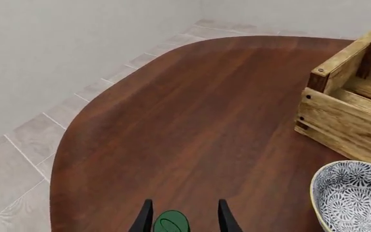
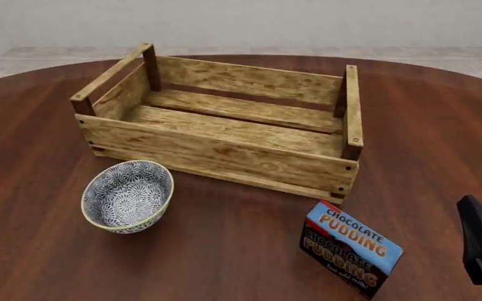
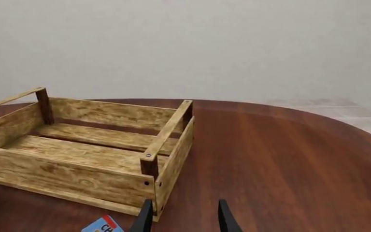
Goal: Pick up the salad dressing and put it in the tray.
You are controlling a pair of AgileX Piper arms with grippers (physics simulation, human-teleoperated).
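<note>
Left gripper (image 1: pixel 183 218): I see its fingers open around the salad dressing (image 1: pixel 171 223) green cap.
Right gripper (image 3: pixel 183 217): narrow gap, nothing held.
Tray (image 2: pixel 224 152): bare table beyond its right end.

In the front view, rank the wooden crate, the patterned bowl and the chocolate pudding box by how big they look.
1. Wooden crate, clearly largest.
2 and 3. Patterned bowl and chocolate pudding box look about alike; the box sits nearer the camera, so I won't rank them.

Wooden tray (image 2: pixel 224 153) behind patterned bowl (image 2: pixel 128 195) and tilted chocolate pudding box (image 2: pixel 350 248) on brown table (image 2: pixel 224 251).
</note>
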